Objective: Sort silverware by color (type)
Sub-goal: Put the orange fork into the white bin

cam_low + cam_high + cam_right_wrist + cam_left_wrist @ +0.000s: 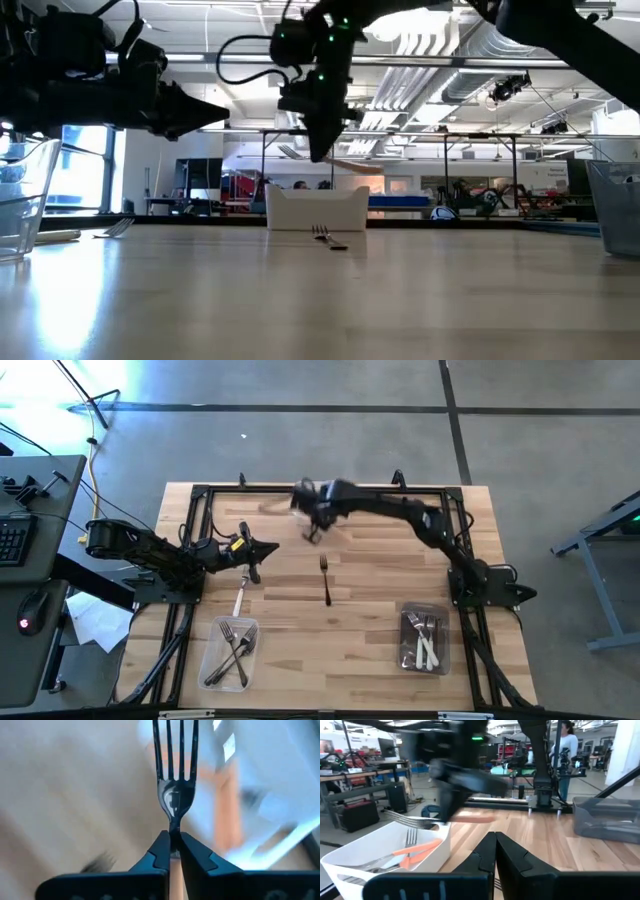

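Note:
My right gripper (315, 532) hangs over the far middle of the table, shut on an orange-handled fork (420, 821). Right below it stands a white tray (370, 855) holding orange-handled forks (417, 851). In the right wrist view the held fork's metal head (173, 795) sticks out past the fingertips. In the low view its orange handle (350, 163) shows level beside the gripper. My left gripper (272, 549) waits at the left, shut on nothing and pointing level toward the table's right. My right gripper pinches the fork's narrow neck (173, 827), between the head and the orange handle, between its two fingertips. The fingers come from above, pointing steeply down. The fork lies about level, lifted clear above the white tray.
A dark-handled fork (325, 582) lies mid-table and a white-handled fork (240, 598) lies left of it. A clear tray (212, 630) with metal forks stands near left; another (443, 622) with white-handled forks stands near right. A person (567, 750) stands beyond the table.

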Tool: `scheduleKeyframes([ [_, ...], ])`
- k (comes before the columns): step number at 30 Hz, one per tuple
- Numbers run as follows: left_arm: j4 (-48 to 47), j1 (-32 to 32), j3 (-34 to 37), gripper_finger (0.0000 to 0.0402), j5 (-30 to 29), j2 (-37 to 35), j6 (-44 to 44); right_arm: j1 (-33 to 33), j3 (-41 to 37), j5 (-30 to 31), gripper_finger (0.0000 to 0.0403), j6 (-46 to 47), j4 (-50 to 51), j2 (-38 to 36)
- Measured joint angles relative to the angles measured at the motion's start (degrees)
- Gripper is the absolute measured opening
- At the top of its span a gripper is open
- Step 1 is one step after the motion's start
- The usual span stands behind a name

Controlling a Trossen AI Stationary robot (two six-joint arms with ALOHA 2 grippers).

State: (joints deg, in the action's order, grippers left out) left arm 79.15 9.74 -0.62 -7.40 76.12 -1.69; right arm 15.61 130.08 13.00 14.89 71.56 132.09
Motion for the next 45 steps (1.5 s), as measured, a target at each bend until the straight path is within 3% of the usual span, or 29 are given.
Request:
scheduleKeyframes([
  [8, -0.30, 0.00, 0.00, 0.0000, -0.48, -0.02, -0.03, 8.94, -0.70, -6.04, 0.0012, -10.53, -14.76, 0.51],
  [15, -1.01, 0.00, 0.00, 0.0000, -0.68, -0.02, -0.44, 12.59, -0.85, -8.15, 0.0012, -14.96, -16.07, 1.67],
  [45, -1.70, 0.00, 0.00, 0.0000, -0.69, -0.03, -0.29, 13.78, -0.85, -12.07, 0.0025, -16.42, -16.04, 6.45],
])
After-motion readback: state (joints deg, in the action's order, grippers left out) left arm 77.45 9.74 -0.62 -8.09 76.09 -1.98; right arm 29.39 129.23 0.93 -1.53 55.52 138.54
